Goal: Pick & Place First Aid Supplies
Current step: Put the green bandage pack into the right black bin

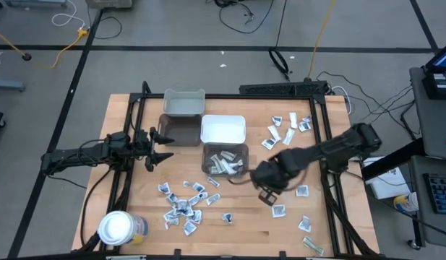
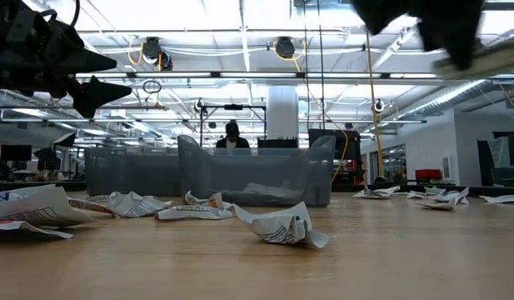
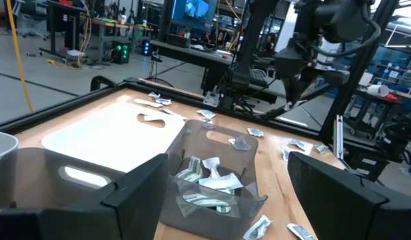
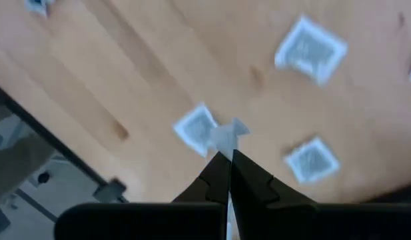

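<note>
Right gripper [image 4: 226,159] hangs above the counter [image 1: 244,224], its fingers pressed together on a small white packet [image 4: 225,137] whose edge sticks out past the tips. From above, that gripper [image 1: 268,193] sits just right of the clear bin [image 1: 224,160], over bare wood between the scattered packets. Left gripper [image 1: 156,148] waits at the left side of the bins, raised off the counter with its fingers spread apart.

Going down in size: the counter is a pale wooden top with a black frame around it. At its near left corner stands a round jar [image 1: 118,228] with a white lid. Four bins sit together in the middle: a grey one [image 1: 184,102] at the back, a dark one [image 1: 176,131] and a white one [image 1: 223,129] side by side, and the clear bin in front, which holds several pale-green strips [image 3: 200,180] and white packets.

Loose packets lie in two groups: one cluster [image 1: 183,206] in front of the bins toward the left, another [image 1: 288,128] right of the white bin, with a few more [image 1: 302,191] near the right gripper.
</note>
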Robot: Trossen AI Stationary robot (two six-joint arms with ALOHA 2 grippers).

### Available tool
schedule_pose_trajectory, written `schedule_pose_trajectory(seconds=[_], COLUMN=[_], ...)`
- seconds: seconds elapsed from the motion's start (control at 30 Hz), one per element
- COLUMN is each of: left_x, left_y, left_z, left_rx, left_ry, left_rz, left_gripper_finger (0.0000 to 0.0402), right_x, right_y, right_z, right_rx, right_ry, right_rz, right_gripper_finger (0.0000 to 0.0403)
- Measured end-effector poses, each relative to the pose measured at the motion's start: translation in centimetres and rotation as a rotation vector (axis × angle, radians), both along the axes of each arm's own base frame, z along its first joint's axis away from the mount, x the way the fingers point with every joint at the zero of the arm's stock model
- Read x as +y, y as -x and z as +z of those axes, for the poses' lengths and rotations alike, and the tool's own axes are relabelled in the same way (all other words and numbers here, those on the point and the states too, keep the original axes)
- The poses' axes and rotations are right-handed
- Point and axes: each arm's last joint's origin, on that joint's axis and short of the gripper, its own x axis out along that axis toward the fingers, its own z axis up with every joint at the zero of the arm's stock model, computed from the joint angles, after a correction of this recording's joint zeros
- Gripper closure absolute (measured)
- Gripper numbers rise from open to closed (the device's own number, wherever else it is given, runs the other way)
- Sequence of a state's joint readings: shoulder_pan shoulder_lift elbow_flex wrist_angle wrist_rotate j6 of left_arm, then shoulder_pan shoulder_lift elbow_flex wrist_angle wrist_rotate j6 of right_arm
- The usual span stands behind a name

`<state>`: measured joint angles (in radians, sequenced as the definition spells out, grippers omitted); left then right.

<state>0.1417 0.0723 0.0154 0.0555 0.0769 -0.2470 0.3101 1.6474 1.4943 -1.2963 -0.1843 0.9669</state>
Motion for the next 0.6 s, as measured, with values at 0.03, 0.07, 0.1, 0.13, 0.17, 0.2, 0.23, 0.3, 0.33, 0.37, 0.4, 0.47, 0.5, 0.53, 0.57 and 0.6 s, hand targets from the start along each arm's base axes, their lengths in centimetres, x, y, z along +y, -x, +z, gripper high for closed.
schedule_pose_trajectory(seconds=[0.03, 0.07, 0.1, 0.13, 0.17, 0.2, 0.23, 0.3, 0.33, 0.37, 0.4, 0.47, 0.5, 0.53, 0.57, 0.6], left_x=[0.0, 0.0, 0.0, 0.0, 0.0, 0.0, 0.0, 0.0, 0.0, 0.0, 0.0, 0.0, 0.0, 0.0, 0.0, 0.0], left_y=[0.0, 0.0, 0.0, 0.0, 0.0, 0.0, 0.0, 0.0, 0.0, 0.0, 0.0, 0.0, 0.0, 0.0, 0.0, 0.0], left_z=[0.0, 0.0, 0.0, 0.0, 0.0, 0.0, 0.0, 0.0, 0.0, 0.0, 0.0, 0.0, 0.0, 0.0, 0.0, 0.0], left_rx=[0.000, 0.000, 0.000, -0.001, 0.000, 0.000, 0.000, 0.000, 0.000, 0.000, 0.000, -0.001, 0.000, 0.000, -0.001, -0.001], left_ry=[0.000, 0.000, 0.000, 0.000, 0.000, 0.000, 0.000, 0.000, 0.000, 0.000, 0.000, 0.000, 0.000, 0.000, 0.000, 0.000], left_rz=[0.000, 0.000, 0.000, 0.000, 0.000, -0.001, 0.000, 0.000, 0.000, 0.000, 0.000, 0.000, 0.000, 0.000, 0.000, 0.000], left_gripper_finger=[0.0091, 0.0091, 0.0091, 0.0091, 0.0091, 0.0091, 0.0091, 0.0091, 0.0091, 0.0091, 0.0091, 0.0091, 0.0091, 0.0091, 0.0091, 0.0091], right_x=[-0.5, -1.0, -1.5, -2.0, -2.5, -3.0, -3.5, -4.6, -5.2, -5.8, -6.3, -7.4, -8.0, -8.5, -9.1, -9.5], right_y=[-0.8, -1.5, -2.3, -3.0, -3.7, -4.5, -5.3, -6.8, -7.5, -8.2, -8.9, -10.5, -11.2, -12.0, -12.5, -13.0], right_z=[-0.1, -0.2, -0.2, -0.2, -0.2, -0.2, -0.2, 0.1, 0.3, 0.4, 0.5, 0.4, 0.4, 0.4, 0.4, 0.3], right_rx=[-0.003, -0.006, -0.012, -0.014, -0.017, -0.020, -0.028, -0.047, -0.055, -0.060, -0.062, -0.074, -0.081, -0.092, -0.101, -0.107], right_ry=[0.000, -0.002, -0.002, -0.002, -0.002, -0.002, -0.003, -0.003, -0.004, -0.003, -0.002, -0.001, 0.000, 0.001, 0.002, 0.003], right_rz=[0.002, 0.005, 0.010, 0.017, 0.025, 0.032, 0.039, 0.048, 0.050, 0.052, 0.053, 0.054, 0.053, 0.052, 0.051, 0.050], right_gripper_finger=[0.0403, 0.0403, 0.0403, 0.0403, 0.0403, 0.0403, 0.0403, 0.0403, 0.0403, 0.0403, 0.0403, 0.0403, 0.0403, 0.0403, 0.0403, 0.0403])
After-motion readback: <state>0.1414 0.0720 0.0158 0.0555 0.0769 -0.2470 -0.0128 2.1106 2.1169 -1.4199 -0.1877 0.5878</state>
